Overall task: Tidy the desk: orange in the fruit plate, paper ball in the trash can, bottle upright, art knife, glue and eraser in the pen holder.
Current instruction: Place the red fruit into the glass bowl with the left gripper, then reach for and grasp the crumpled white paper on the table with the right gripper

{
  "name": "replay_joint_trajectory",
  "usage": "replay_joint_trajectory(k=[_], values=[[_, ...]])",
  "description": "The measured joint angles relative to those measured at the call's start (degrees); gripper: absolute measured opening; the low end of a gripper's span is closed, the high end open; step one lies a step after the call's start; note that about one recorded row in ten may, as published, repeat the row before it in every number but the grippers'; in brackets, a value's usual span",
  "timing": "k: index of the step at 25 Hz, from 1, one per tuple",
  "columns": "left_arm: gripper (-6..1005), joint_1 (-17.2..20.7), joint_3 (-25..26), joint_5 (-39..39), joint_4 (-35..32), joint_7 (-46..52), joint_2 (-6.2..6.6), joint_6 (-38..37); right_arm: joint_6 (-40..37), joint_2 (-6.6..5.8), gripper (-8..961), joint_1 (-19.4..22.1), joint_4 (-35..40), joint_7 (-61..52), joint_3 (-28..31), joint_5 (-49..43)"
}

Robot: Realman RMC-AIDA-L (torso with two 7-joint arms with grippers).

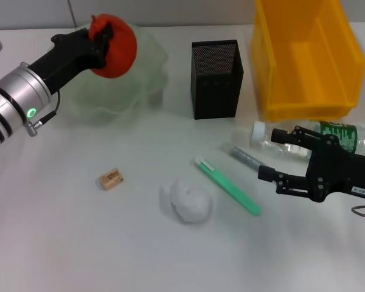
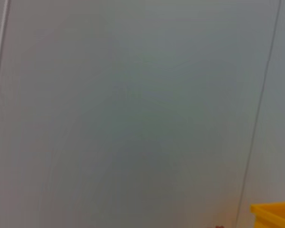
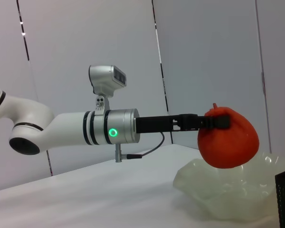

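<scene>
One orange (image 1: 117, 47) is present, upper left of the head view, clamped in the left gripper (image 1: 103, 38) and held in the air above the single fruit plate (image 1: 140, 85). The right wrist view confirms the fruit hangs just over the plate's rim, not touching it.

One pen holder (image 1: 216, 79) stands upright at top centre, nothing visible inside. One trash can (image 1: 307, 58) sits at upper right, just beside the holder, its visible interior bare.

One bottle (image 1: 328, 137) lies on its side at the right edge, cap pointing left, in front of the trash can. The right gripper (image 1: 278, 159) sits low at right, partly covering the bottle; its two fingers are spread apart and hold nothing.

One glue (image 1: 243, 157) lies at centre right, between the bottle and the knife, its far end hidden by the gripper. One knife (image 1: 228, 185) lies diagonally at centre, white end toward upper left. One paper ball (image 1: 191, 202) rests at lower centre, just left of the knife. One eraser (image 1: 111, 178) lies at lower left, well apart from the rest.

The left wrist view shows only a blank wall and a yellow corner.
</scene>
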State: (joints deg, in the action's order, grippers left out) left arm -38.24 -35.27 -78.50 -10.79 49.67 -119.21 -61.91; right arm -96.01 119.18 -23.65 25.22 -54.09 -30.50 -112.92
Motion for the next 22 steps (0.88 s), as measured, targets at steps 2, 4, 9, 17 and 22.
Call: replay_joint_trajectory(k=[2,4,9,17,22], values=[[59,-0.3,0.0,1.7,1.0,-1.8,0.01,0.5,0.0,0.00,813,0.1,0.0,-0.1,0.0,0.2],[102,-0.6,-0.1,3.0,1.7,-3.0,0.02,1.2,0.0,0.00,813,0.1,0.0,-0.1,0.0,0.3],[208,-1.2,-0.2,3.4,2.2,-3.5,0.04,2.2,-0.1,0.00,814,0.2,0.0,-0.2,0.0,0.3],[430,-1.1,-0.1,3.4,2.1,-3.7,0.04,1.3,-0.1,-0.06,813,0.3,0.0,-0.2,0.0,0.3],[658,1.6,-3.7,0.6,-1.1,2.6,0.72,-11.0,-0.1,-0.17,814,0.2,0.0,-0.2,0.4,0.5]])
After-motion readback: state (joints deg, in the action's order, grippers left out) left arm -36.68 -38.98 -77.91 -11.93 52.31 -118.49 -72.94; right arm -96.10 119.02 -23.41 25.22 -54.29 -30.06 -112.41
